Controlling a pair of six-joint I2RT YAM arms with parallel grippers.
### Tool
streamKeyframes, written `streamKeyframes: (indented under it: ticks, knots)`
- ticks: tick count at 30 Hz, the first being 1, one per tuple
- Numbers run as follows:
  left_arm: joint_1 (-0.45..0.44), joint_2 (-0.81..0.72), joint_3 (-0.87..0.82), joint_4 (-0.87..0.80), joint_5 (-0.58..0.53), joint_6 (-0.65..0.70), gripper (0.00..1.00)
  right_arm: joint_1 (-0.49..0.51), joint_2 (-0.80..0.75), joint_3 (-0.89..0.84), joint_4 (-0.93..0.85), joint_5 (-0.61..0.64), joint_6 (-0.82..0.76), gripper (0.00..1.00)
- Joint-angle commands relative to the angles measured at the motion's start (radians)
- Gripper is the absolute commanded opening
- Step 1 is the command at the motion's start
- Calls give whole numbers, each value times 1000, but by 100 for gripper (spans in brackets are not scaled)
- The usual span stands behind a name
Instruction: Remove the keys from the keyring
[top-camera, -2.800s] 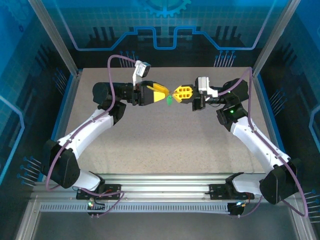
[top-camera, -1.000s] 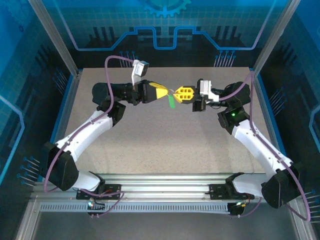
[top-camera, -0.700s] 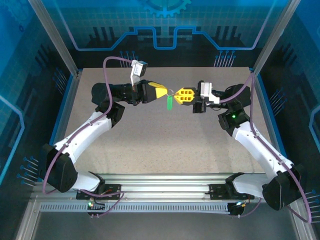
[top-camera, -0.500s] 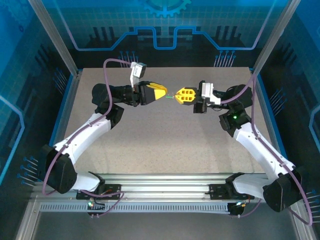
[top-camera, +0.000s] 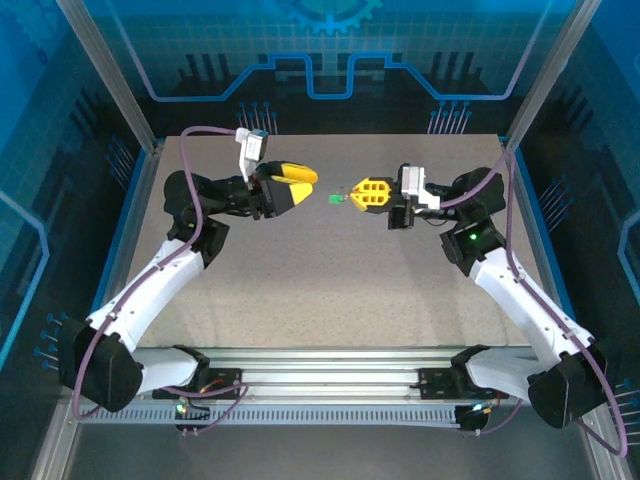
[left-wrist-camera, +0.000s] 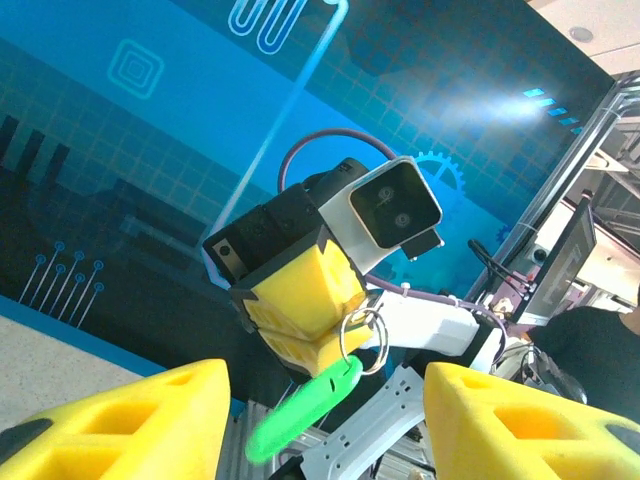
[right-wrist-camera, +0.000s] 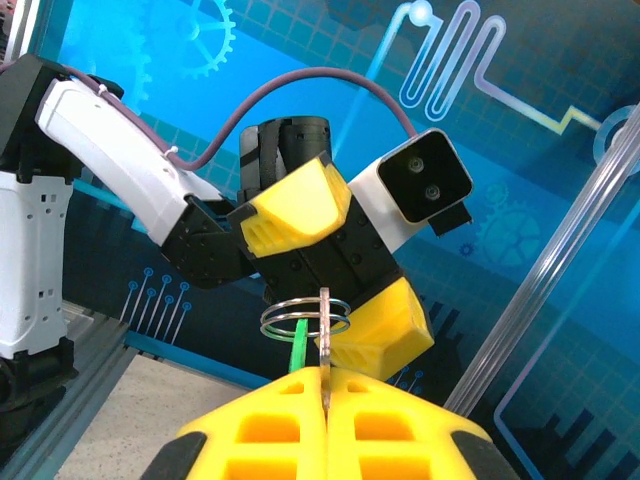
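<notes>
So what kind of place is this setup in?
Probably a robotics lab cell: a speckled table fenced by aluminium posts, blue circuit-print walls behind, and a left arm and right arm bolted to a rail.

Yellow hands, green tag, blue surroundings

The left hand (top-camera: 305, 185) and right hand (top-camera: 350, 193) have bright yellow fingers on black bodies. The silver keyring (right-wrist-camera: 305, 314) at the right hand's tips carries a bright green tag (left-wrist-camera: 303, 411). The arms (top-camera: 160, 280) are white with black joints and purple cables (top-camera: 215, 130). The bench (top-camera: 340, 280) is speckled beige. The backdrop (top-camera: 330, 50) is dark blue with pale blue circuit lines and gear outlines.
</notes>
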Motion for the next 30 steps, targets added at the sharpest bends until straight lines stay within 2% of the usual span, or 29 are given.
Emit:
streamKeyframes:
  ticks: [1,9,21,26,30]
  knots:
    - [0,5,27,-18,21,26,56,5,11,30,-1,-20,26,0]
    - [-41,42,56,3,58,10,59,21,27,44,-15,-32,20,0]
    - [-80,101,112,37,111,-34,58,26,58,65,-15,-37,17,0]
    - [-88,122,131,63,126,-66,51,26,62,66,-10,-31,16,0]
    - [-90,135,135,91,136,-91,37,25,64,68,-2,-27,19,0]
